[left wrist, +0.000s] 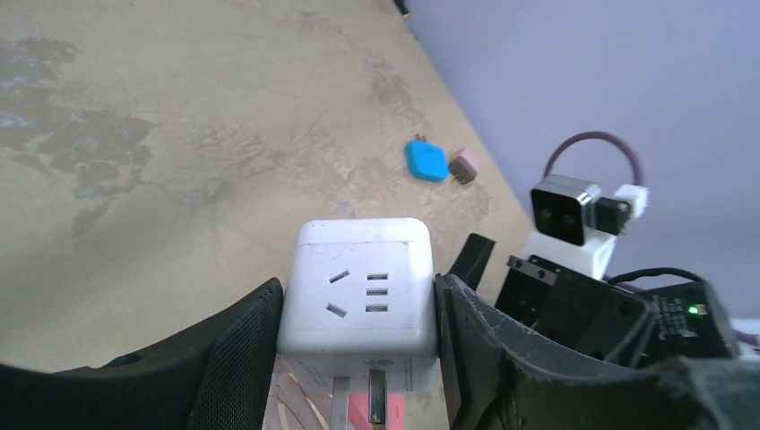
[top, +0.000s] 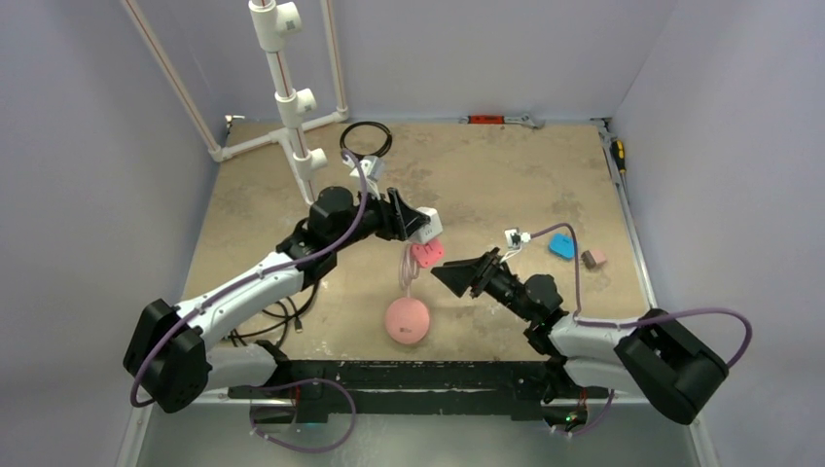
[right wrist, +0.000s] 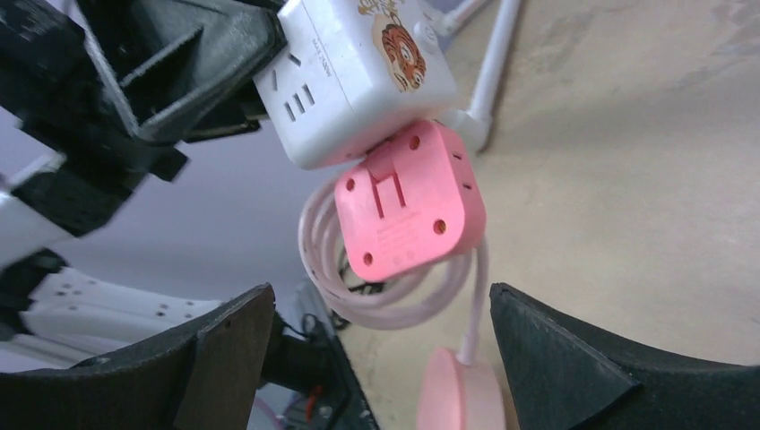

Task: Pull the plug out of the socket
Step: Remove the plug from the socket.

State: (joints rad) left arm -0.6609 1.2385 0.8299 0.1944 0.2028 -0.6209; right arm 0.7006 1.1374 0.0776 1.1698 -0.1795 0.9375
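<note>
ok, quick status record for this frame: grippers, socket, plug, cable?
left gripper: shut on the socket, holding it above the table
socket: white cube, slotted face towards the left wrist camera
plug: pink, attached to one face of the socket, hanging below it
cable: pink, looped under the plug, running down to the pink disc hanging above the table
right gripper: open, fingertips still short of the plug, not touching it
step: plug not yet pulled off
</note>
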